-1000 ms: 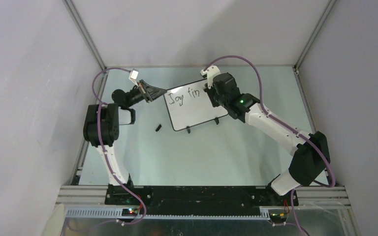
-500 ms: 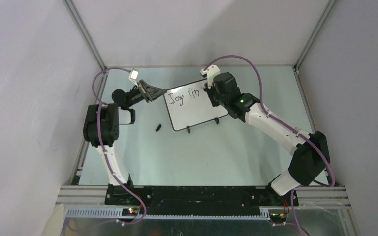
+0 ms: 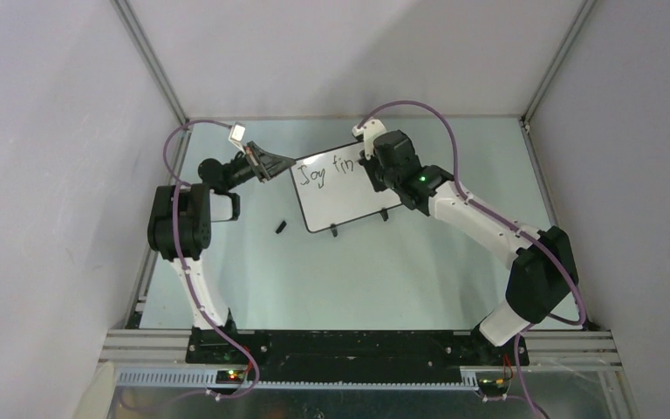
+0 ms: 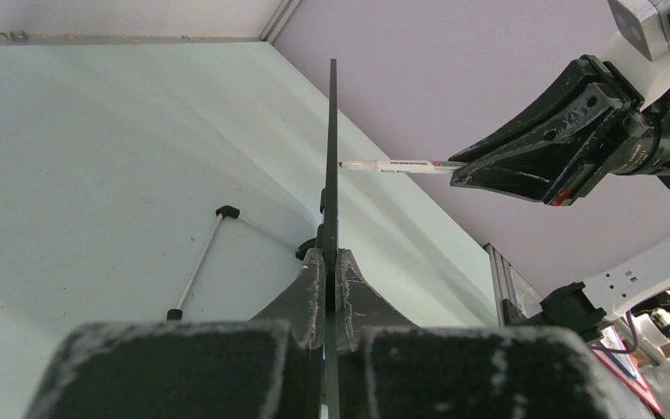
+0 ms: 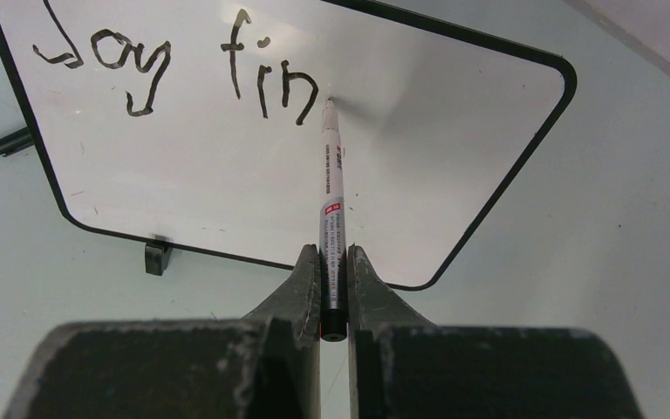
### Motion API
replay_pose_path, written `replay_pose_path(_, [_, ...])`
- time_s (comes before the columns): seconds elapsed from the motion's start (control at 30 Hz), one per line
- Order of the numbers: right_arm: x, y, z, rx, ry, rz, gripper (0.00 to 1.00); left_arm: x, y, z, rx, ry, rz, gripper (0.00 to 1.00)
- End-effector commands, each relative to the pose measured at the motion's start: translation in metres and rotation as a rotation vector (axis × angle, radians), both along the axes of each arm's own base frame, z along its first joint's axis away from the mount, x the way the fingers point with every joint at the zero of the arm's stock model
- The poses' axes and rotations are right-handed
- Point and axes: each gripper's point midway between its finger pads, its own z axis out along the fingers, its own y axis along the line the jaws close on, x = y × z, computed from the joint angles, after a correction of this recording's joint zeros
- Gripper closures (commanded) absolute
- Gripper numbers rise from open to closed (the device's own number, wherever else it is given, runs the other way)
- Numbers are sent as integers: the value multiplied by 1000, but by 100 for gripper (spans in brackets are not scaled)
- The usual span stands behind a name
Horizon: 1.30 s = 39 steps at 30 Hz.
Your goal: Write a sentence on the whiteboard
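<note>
The whiteboard (image 3: 349, 202) stands tilted on the table at centre back, with a black frame and small feet. The sentence (image 3: 327, 171) on it reads "Joy fin" (image 5: 174, 65) in black strokes. My left gripper (image 3: 277, 164) is shut on the board's left edge, and the left wrist view shows the whiteboard (image 4: 332, 148) edge-on between its fingers (image 4: 314, 279). My right gripper (image 5: 333, 257) is shut on a white marker pen (image 5: 331, 209). The pen's tip touches the whiteboard (image 5: 227, 192) just right of the "n". The marker pen (image 4: 401, 165) meets the board's face at a right angle.
A small black pen cap (image 3: 281, 227) lies on the table left of the board's front corner. A thin rod with black ends (image 4: 196, 266) behind the board is part of its stand. Grey walls and aluminium rails (image 3: 148, 65) enclose the table.
The right arm's elbow and forearm have shifted slightly left, with the wrist still at the board. The writing looks the same. The left arm has not moved.
</note>
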Motion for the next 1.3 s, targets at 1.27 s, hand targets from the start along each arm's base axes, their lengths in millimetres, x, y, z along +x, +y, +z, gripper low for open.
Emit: replay_pose_path(1.27, [2,12,4,8,1,29,100,-6,-3,18,19,-114,-22,100])
